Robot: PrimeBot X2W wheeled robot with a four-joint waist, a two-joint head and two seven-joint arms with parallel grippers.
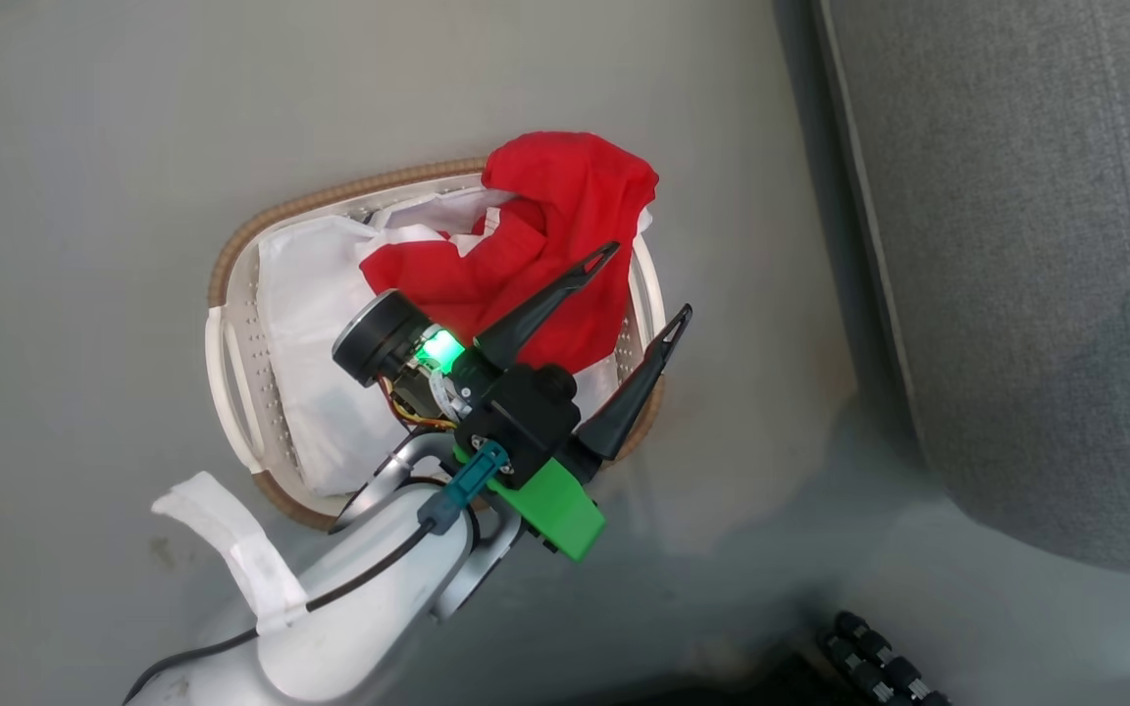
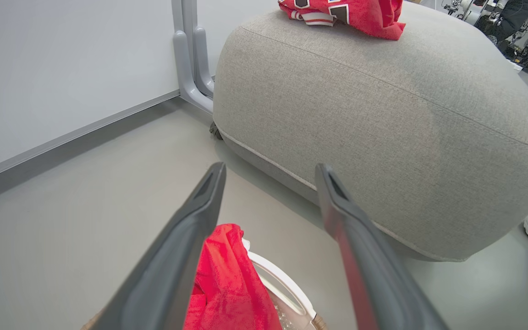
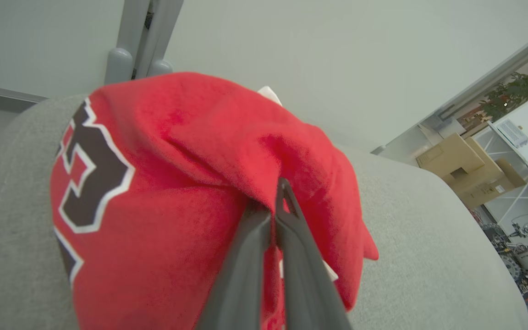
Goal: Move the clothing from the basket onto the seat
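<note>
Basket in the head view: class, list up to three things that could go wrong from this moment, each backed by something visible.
1. The open left gripper hangs over the red piece, which lies against the white sheet; a grasp may catch the sheet too.
2. The red piece drapes over the rim of the basket; lifting could drag or tip the basket.
3. The right gripper is shut on the jersey on the sofa; withdrawing shut could pull it off.

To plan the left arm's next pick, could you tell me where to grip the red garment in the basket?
I'd grip the bunch of the red garment heaped over the far rim of the basket, coming down from above with the open left gripper; it stands highest, clear of the white sheet.
</note>
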